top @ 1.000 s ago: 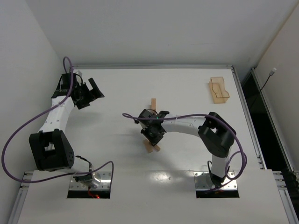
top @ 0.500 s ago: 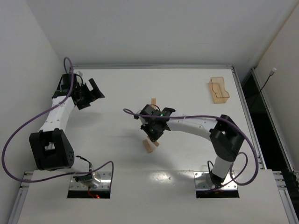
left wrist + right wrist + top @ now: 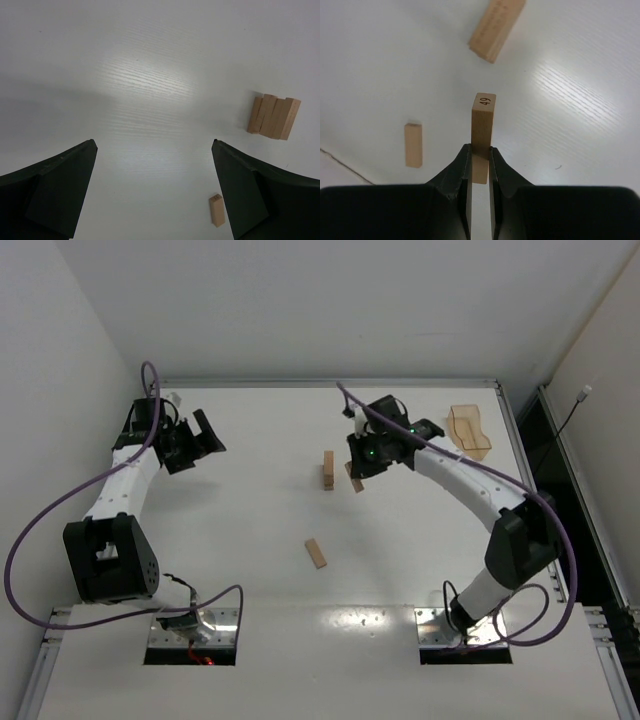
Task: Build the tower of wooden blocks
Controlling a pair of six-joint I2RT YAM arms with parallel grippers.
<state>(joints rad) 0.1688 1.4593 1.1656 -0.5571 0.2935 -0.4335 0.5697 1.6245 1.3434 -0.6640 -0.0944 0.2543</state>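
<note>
From above, the right gripper (image 3: 360, 468) pinches 1 plank (image 3: 355, 483) just beside the tower (image 3: 327, 470), seemingly poised to stack it, on a white table (image 3: 250, 520) boxed by pale walls (image 3: 300, 310); left wrist shows the left gripper (image 3: 153, 150) gaping empty, parked well clear; right wrist shows fingers (image 3: 457, 175) clamped on that plank, stamped 49.

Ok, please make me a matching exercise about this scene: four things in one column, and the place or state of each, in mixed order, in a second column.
Things:
1. block marked 49
2. lone block
3. orange tray
4. left gripper

Places or states:
A. open, holding nothing
B. at the far right of the table
C. clamped in the right gripper
D. lying flat, alone, toward the near edge

Pairs: 1-C, 2-D, 3-B, 4-A
</note>
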